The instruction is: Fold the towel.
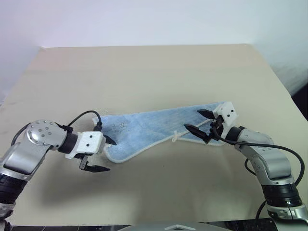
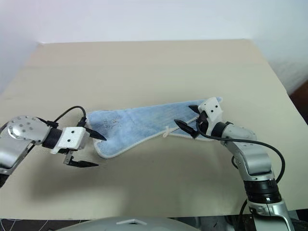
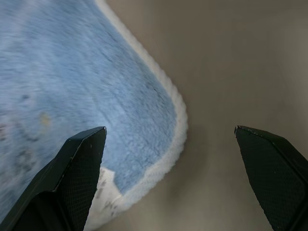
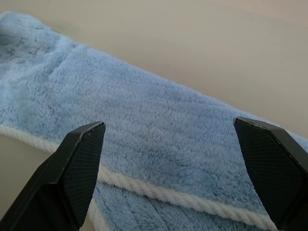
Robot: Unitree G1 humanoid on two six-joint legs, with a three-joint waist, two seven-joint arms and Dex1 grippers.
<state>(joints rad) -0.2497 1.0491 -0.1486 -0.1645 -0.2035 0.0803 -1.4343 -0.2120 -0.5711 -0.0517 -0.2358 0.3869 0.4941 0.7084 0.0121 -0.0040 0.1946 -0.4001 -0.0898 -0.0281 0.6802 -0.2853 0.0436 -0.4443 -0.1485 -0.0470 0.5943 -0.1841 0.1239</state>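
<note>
towel [image 1: 159,129] lies mid-surface [image 1: 144,72], already doubled into a long, slanting band: wide rounded end by the left tool [image 1: 98,154], narrow end under the right tool [image 1: 202,126]. whitish edging runs along the near side, and a small loop sticks out from it. right wrist view shows one edged layer lying over another, so a fold seems made. left tool spread wide, empty, just off the rounded corner; the white tag [image 3: 103,195] peeks out beneath that corner. right tool also spread wide, gripping nothing, poised above the narrow end. judgement: both tools flank the band's ends, likely placed to bring one end over the other.
</note>
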